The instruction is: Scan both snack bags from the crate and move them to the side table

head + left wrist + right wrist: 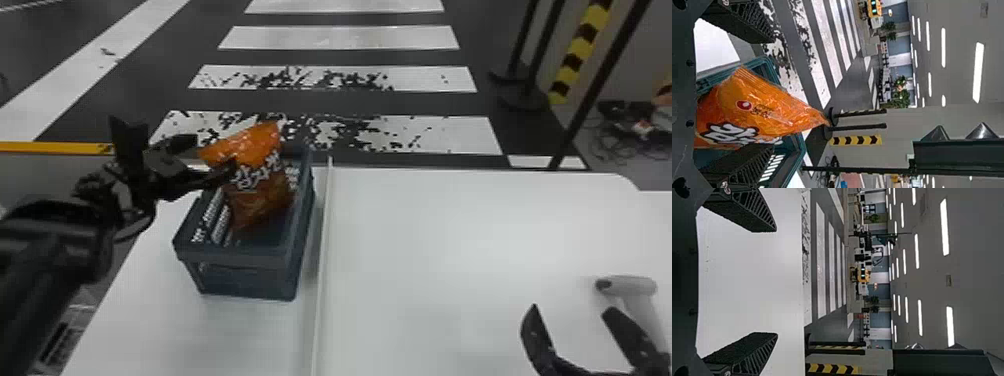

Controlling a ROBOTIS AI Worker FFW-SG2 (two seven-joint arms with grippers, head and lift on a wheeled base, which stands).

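Note:
An orange snack bag stands tilted in the dark blue crate, its top above the rim. At the bag's left side is my left gripper, one finger overlapping the bag's edge. In the left wrist view, the bag lies between the widely spread fingers of my left gripper, over the crate. My right gripper is parked open at the lower right; its own view shows bare tabletop between the fingers of the right gripper. A second bag cannot be made out.
A grey-white handheld scanner rests on the white table, just beyond the right gripper. A raised seam runs along the table beside the crate. Black posts stand on the floor behind.

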